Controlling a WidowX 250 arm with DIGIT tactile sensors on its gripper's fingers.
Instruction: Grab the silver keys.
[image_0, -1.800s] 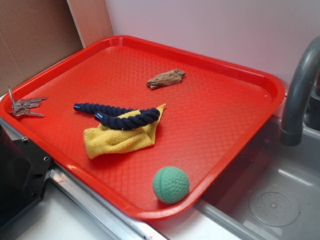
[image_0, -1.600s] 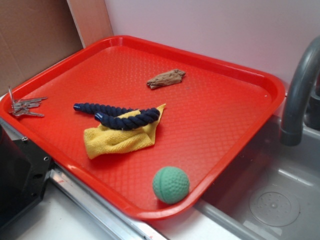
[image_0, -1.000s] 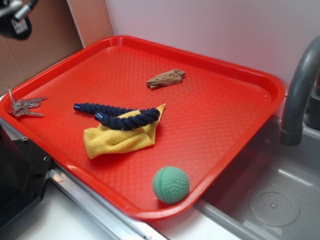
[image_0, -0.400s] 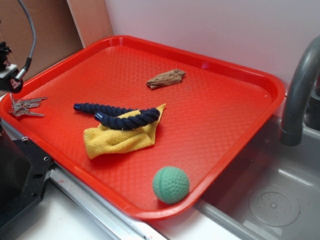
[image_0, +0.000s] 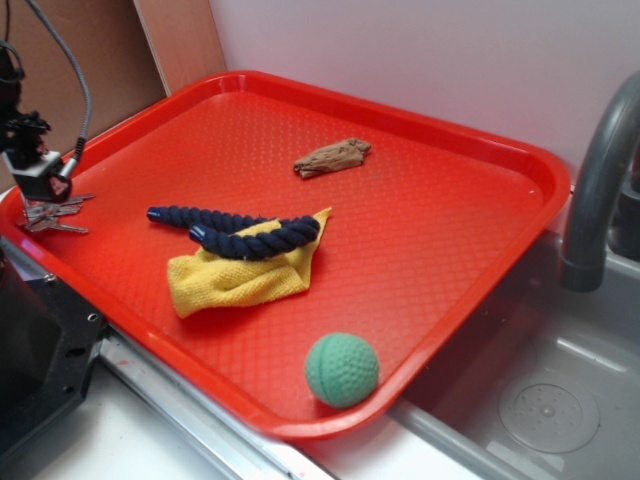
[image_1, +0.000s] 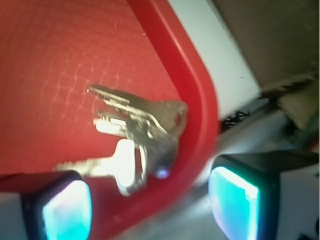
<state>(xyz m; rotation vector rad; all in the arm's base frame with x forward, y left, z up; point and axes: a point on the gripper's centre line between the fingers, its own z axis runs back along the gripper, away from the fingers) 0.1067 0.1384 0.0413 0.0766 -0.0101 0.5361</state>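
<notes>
The red tray (image_0: 420, 250) fills most of the exterior view. The silver keys (image_0: 50, 213) lie at its far left corner, against the raised rim, at the left edge of the frame. The gripper (image_0: 38, 178) hangs directly above them, its cable running up out of the frame's upper left. In the wrist view the silver keys (image_1: 137, 137) sit at frame centre, fanned against the curved tray rim (image_1: 200, 100), somewhat blurred. The gripper (image_1: 150, 202) is spread wide: its two fingers show at the lower left and lower right corners, with the keys in the gap between and beyond them, not touched. Elsewhere on the tray: a navy rope (image_0: 235, 232) across a yellow cloth (image_0: 235, 275) near centre, a brown piece (image_0: 332, 157) toward the upper middle, and a green ball (image_0: 342, 370) at the lower rim.
</notes>
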